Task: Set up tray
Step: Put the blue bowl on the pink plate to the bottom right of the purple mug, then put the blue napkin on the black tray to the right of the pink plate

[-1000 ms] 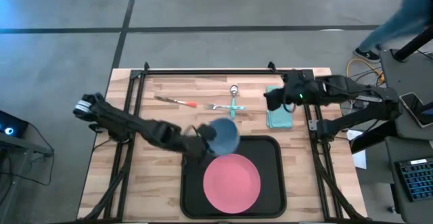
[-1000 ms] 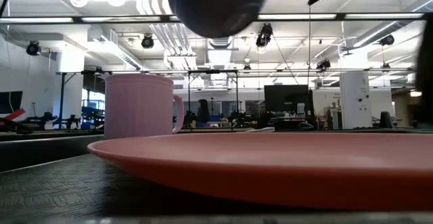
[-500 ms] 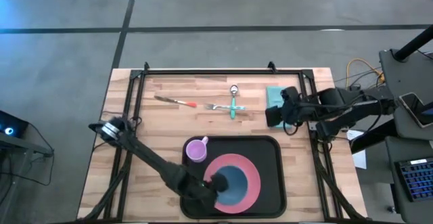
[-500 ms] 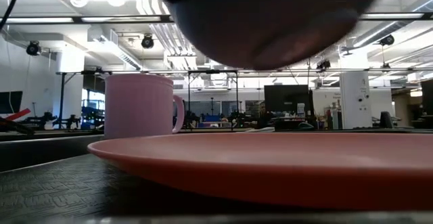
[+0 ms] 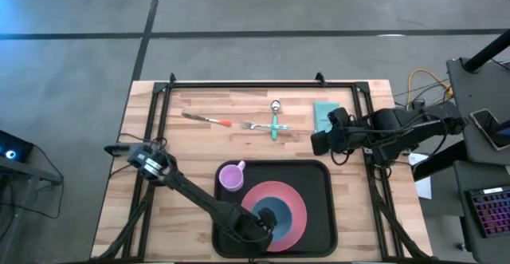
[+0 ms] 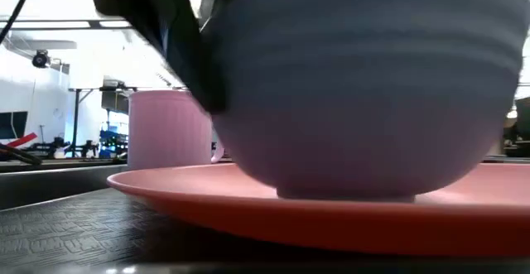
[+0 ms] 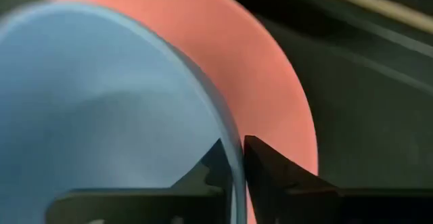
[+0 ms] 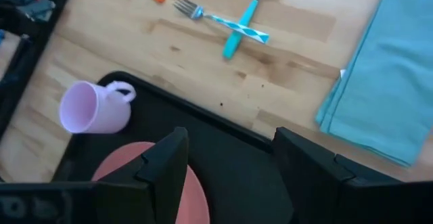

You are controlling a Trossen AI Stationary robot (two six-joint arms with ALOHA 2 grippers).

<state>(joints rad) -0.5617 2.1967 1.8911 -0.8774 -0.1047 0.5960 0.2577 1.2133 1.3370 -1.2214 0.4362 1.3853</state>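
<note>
Left tool [image 7: 233, 176] pinched almost fully together on the rim of a blue bowl [image 5: 273, 216], one finger [image 7: 210, 173] inside the wall, the other outside. Bowl resting on its foot on the pink plate [image 5: 291, 200], as seen in the low view. Plate lying on the tray [image 5: 319, 176], toward the tray's near edge. Tray sitting at the near edge of the table [image 5: 191, 156], roughly midway along it, directly under the left tool. Pink mug [image 5: 231, 176] upright in the tray's far-left corner, just beside the plate.

Right tool [image 8: 230, 176] half open and gripping nothing, hovering above the table just past the tray's far-right corner. Teal napkin [image 5: 323, 114] lying beneath it near the table's right edge. Fork [image 5: 256, 125] and teal-handled spoon [image 5: 275, 120] crossed on the bare wood beyond the tray's far edge. Orange-tipped utensil [image 5: 205, 120] farther toward the left, well apart from the tray.
</note>
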